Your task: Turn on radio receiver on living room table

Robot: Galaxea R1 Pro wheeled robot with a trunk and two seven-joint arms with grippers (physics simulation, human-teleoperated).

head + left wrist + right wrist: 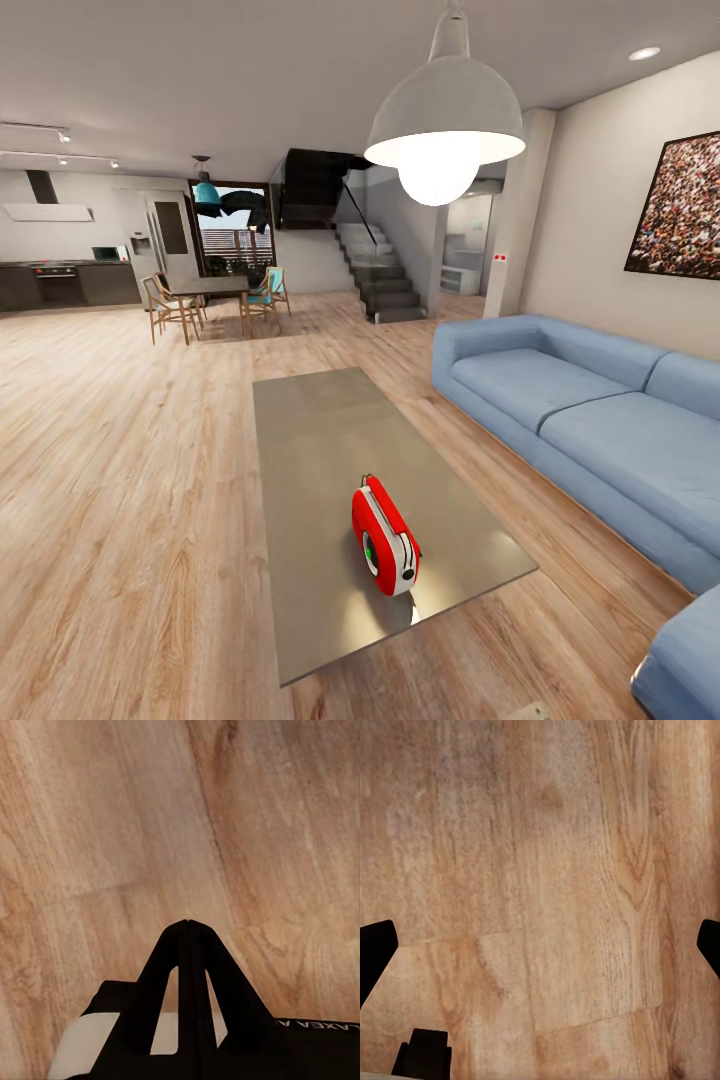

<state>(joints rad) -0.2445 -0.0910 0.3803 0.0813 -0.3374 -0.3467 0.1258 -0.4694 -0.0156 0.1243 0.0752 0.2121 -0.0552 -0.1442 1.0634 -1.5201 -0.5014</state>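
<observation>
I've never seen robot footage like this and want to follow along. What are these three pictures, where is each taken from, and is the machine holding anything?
These are simulator renders from a wheeled robot with two arms. The large picture comes from a camera on its head, looking into a living room. A low grey table stands on the wood floor, and a small red radio sits upright near the table's closer end. A blue sofa runs along the right, and a white lamp hangs above.

The other two pictures come from cameras near each arm's gripper, both facing down at floor planks. The left gripper has its two black fingers pressed together at the tips, with nothing between them. The right gripper is spread wide, its fingers at the picture's edges. Neither holds anything; the radio is untouched.
</observation>
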